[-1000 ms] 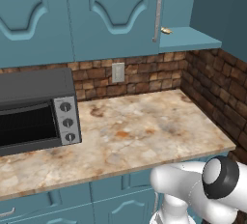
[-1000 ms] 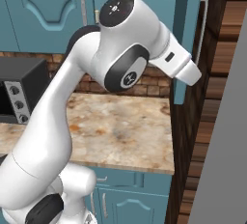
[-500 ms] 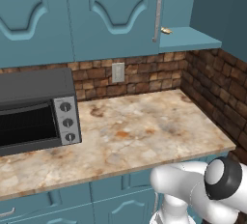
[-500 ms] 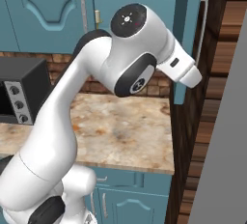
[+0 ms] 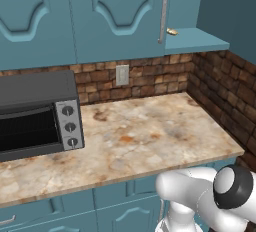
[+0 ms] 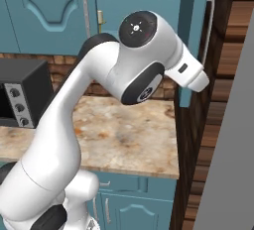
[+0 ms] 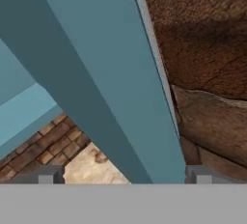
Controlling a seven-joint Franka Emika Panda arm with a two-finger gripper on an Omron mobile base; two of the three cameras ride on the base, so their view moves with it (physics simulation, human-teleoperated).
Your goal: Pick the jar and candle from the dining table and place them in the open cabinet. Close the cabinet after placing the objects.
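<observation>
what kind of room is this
A kitchen, by the look of it: a toaster oven sits on a marbled counter, with teal wall cabinets above and a brick backsplash behind.

A black toaster oven point(image 5: 35, 113) sits at the nine o'clock side of the marbled surface point(image 5: 145, 138), its three round knobs point(image 5: 70, 125) stacked in a column on its silver panel. A brick backsplash point(image 5: 150, 76) runs behind it, carrying a pale wall outlet point(image 5: 122, 74) toward twelve o'clock. At three o'clock a brick side wall point(image 5: 225, 96) meets the surface. Low teal drawers point(image 5: 35, 215) line the six o'clock edge beneath the stone.
</observation>
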